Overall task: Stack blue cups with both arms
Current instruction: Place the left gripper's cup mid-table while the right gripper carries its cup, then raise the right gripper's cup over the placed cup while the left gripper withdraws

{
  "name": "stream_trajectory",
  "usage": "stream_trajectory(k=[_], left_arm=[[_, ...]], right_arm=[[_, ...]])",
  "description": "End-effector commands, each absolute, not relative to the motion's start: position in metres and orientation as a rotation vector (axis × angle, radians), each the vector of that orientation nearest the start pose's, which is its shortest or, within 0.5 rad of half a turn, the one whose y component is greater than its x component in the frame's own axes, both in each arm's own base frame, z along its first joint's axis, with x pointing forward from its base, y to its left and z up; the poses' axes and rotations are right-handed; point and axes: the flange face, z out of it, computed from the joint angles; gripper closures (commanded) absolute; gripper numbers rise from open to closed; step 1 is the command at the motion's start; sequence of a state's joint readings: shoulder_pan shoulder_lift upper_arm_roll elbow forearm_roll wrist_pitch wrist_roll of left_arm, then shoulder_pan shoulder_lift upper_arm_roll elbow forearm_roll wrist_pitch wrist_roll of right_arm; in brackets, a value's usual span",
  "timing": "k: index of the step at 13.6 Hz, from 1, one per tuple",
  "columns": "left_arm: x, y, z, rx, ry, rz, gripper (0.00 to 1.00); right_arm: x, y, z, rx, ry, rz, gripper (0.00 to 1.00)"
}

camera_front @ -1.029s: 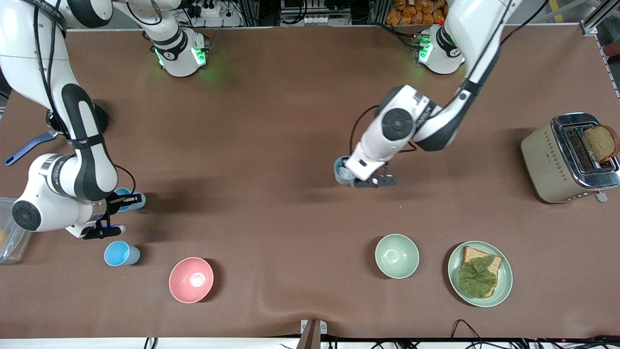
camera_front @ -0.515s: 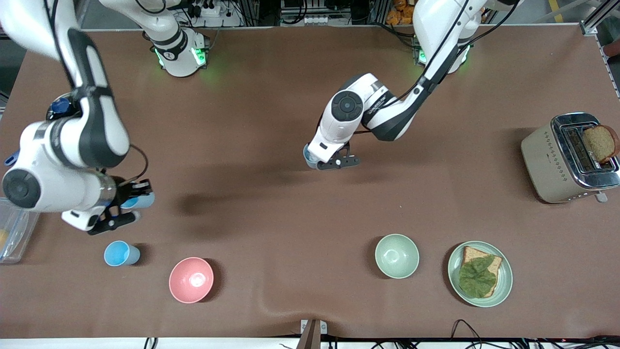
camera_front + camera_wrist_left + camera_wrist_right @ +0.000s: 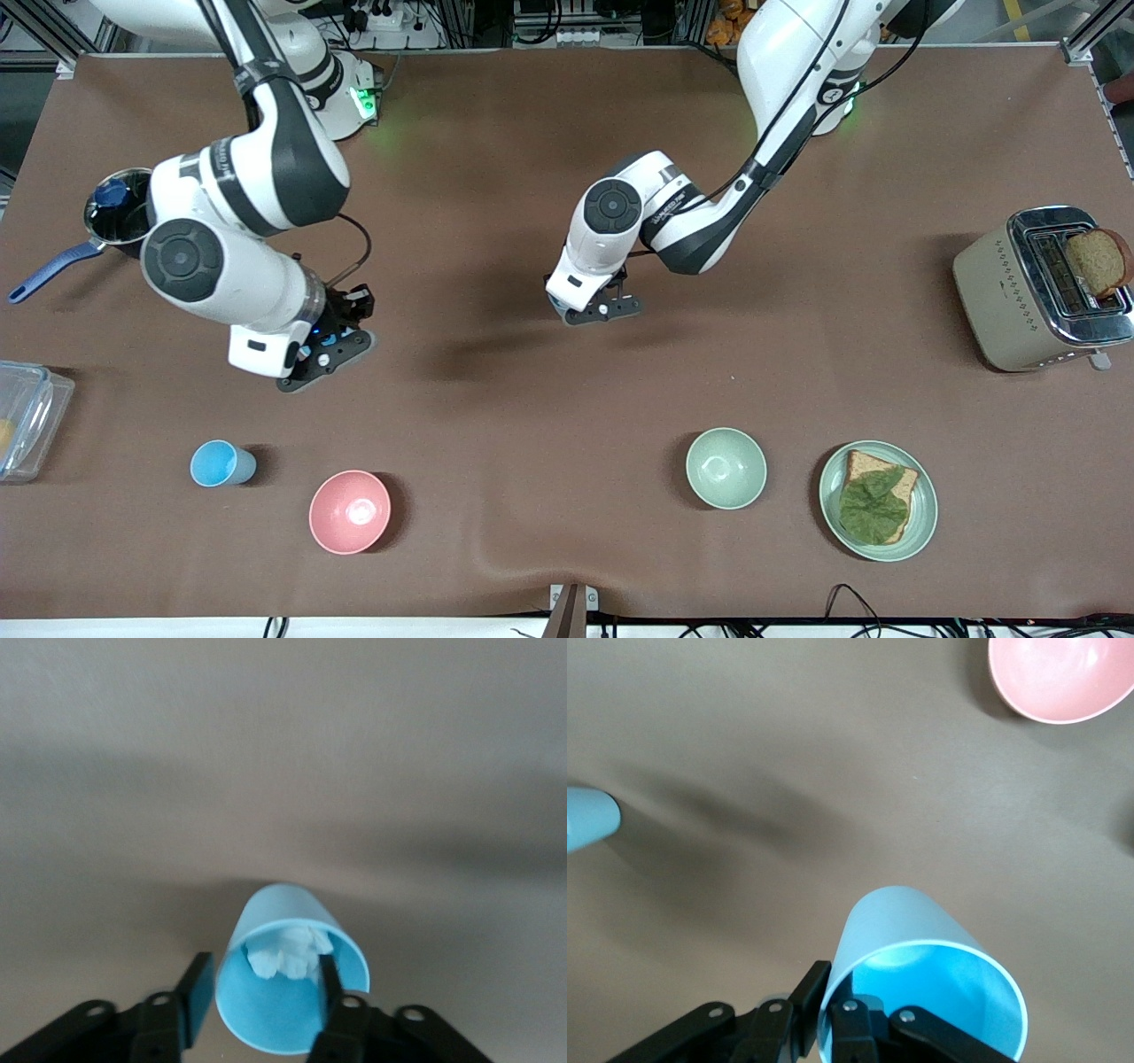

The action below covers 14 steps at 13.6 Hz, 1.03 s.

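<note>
My right gripper is up over bare table toward the right arm's end. It is shut on the wall of a light-blue cup, one finger outside and one inside. My left gripper hangs over the middle of the table, opening around the wall of another blue cup that has a crumpled white wad in it. In the front view both these cups are mostly hidden under the hands. A third blue cup stands on the table beside the pink bowl; the one at my left gripper also shows in the right wrist view.
A pale green bowl and a green plate with bread and a leaf lie near the front edge. A toaster with bread stands at the left arm's end. A pan and a clear container are at the right arm's end.
The right arm has risen with its cup. The right gripper has swung from the table's end toward the middle. The left gripper has shifted toward the right arm's end.
</note>
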<state>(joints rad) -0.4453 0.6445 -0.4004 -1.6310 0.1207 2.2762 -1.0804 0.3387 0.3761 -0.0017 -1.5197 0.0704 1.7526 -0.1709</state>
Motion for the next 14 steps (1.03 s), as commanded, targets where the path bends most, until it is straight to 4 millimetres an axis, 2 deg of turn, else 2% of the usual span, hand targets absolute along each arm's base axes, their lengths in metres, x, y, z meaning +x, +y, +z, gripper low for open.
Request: stream_trajectory(k=[1,2,4,6,8,9,10,11,12,14], left_arm=[[0.518,-0.451,0.339,-3.196,-0.486,0.03,0.0],[0.528,-0.429,0.371,-3.172,-0.499,-0.035,0.0],[0.558,-0.367,0.428,-3.1,-0.509,-0.204,0.0],[0.58,-0.308,0.463,-3.073,-0.453,-0.244,0.0],[0.599,-0.245,0.495,-3.072,-0.368,-0.282,0.0],[0.604,-0.219,0.507,-3.079,-0.365,-0.27,0.0],[0.606,-0.195,0.52,-3.126,-0.451,-0.237,0.0],[0.607,-0.171,0.535,-3.149,-0.541,-0.212,0.0],[0.607,-0.149,0.547,-3.142,-0.519,-0.163,0.0],[0.609,-0.123,0.578,-3.158,-0.359,-0.127,0.0]], right_arm=[[0.609,0.257,0.44,-3.029,-0.651,0.177,1.0],[0.605,0.276,0.439,-3.032,-0.637,0.144,1.0],[0.588,0.32,0.438,-3.047,-0.578,0.105,1.0],[0.568,0.367,0.428,-3.069,-0.481,0.069,1.0],[0.55,0.405,0.408,-3.086,-0.387,0.069,1.0],[0.54,0.423,0.396,-3.105,-0.357,0.083,1.0],[0.533,0.44,0.392,-3.111,-0.294,0.081,1.0],[0.528,0.457,0.383,-3.12,-0.234,0.087,1.0],[0.517,0.479,0.377,-3.128,-0.14,0.089,1.0],[0.497,0.506,0.361,-3.147,0.06,0.096,1.0]])
